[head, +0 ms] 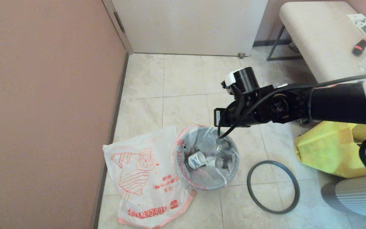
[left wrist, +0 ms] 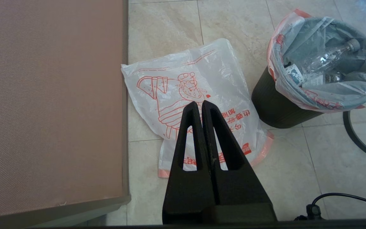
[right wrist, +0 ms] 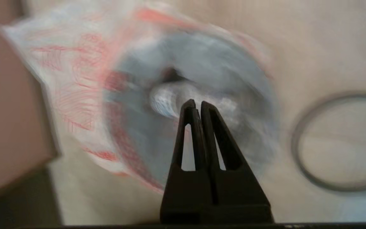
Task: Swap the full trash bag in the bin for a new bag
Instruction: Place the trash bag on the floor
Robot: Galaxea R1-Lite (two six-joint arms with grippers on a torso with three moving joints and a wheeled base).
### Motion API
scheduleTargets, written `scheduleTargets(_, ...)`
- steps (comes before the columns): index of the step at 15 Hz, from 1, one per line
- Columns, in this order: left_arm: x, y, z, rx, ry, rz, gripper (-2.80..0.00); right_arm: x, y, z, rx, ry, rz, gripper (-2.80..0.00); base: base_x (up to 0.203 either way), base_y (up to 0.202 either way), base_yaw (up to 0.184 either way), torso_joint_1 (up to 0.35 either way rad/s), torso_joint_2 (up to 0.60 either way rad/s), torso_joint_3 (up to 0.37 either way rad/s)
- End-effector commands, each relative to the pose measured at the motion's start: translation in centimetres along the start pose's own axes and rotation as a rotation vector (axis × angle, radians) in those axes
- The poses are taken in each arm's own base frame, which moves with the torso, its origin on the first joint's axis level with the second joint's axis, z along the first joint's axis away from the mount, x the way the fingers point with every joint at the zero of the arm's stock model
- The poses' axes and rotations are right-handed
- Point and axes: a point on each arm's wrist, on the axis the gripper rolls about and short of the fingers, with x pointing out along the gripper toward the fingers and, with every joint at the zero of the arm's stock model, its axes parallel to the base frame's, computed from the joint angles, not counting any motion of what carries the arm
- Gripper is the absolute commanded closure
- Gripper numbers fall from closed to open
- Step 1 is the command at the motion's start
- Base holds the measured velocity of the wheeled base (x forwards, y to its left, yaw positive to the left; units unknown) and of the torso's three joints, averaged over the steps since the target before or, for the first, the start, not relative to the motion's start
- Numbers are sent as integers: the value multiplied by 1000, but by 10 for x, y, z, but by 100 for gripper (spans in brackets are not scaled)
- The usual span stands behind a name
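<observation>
The black bin [left wrist: 272, 105] stands on the tiled floor. The full trash bag [head: 202, 159] lines it, pink-edged and folded over the rim, with clear bottles [left wrist: 326, 57] inside. The new bag [head: 145, 178] lies flat on the floor to the bin's left, printed with a red drawn figure. My right arm reaches over the bin from the right, and in its wrist view the right gripper [right wrist: 196, 103] hangs shut above the bag's opening [right wrist: 202, 79] with nothing between its fingers. My left gripper [left wrist: 199, 103] is shut and empty, pointing towards the new bag [left wrist: 195, 95].
The grey hoop [head: 273, 186] lies on the floor right of the bin. A yellow fabric tote [head: 329, 149] sits further right, below a padded bench [head: 319, 35]. A wall [head: 43, 111] runs along the left and a door [head: 189, 25] closes the back.
</observation>
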Motion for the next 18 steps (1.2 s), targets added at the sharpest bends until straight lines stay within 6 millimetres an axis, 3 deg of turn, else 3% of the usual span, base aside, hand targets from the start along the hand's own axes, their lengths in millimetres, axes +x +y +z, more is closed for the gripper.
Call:
scheduleTargets(1, 0, 0, 0, -1, 0, 0, 0, 28, 19, -13, -21, 18, 25, 0, 0, 0, 0, 0, 0, 0)
scheduleTargets(3, 0, 0, 0, -1, 0, 0, 0, 43, 42, -25, -71, -15, 106, 0, 0, 0, 0, 0, 0, 0)
scheduleTargets(7, 0, 0, 0, -1, 0, 0, 0, 76, 55, -49, -155, -41, 168, 0, 0, 0, 0, 0, 0, 0)
scheduleTargets(9, 0, 0, 0, 0, 0, 0, 0, 82, 41, -54, -164, -23, -19, 0, 0, 0, 0, 0, 0, 0)
scheduleTargets(11, 0, 0, 0, -1, 0, 0, 0, 84, 15, -55, -164, -1, -220, 0, 0, 0, 0, 0, 0, 0)
scheduleTargets(13, 0, 0, 0, 1, 0, 0, 0, 69, -7, -48, -153, 6, -302, 0, 0, 0, 0, 0, 0, 0)
scheduleTargets(15, 0, 0, 0, -1, 0, 0, 0, 61, -30, -53, -156, 55, -371, 0, 0, 0, 0, 0, 0, 0)
scheduleTargets(16, 0, 0, 0, 0, 0, 0, 0, 60, -44, -53, -149, 74, -405, -280, 0, 0, 0, 0, 0, 0)
scheduleTargets(18, 0, 0, 0, -1, 0, 0, 0, 66, -59, -51, -152, 90, -430, -280, 0, 0, 0, 0, 0, 0)
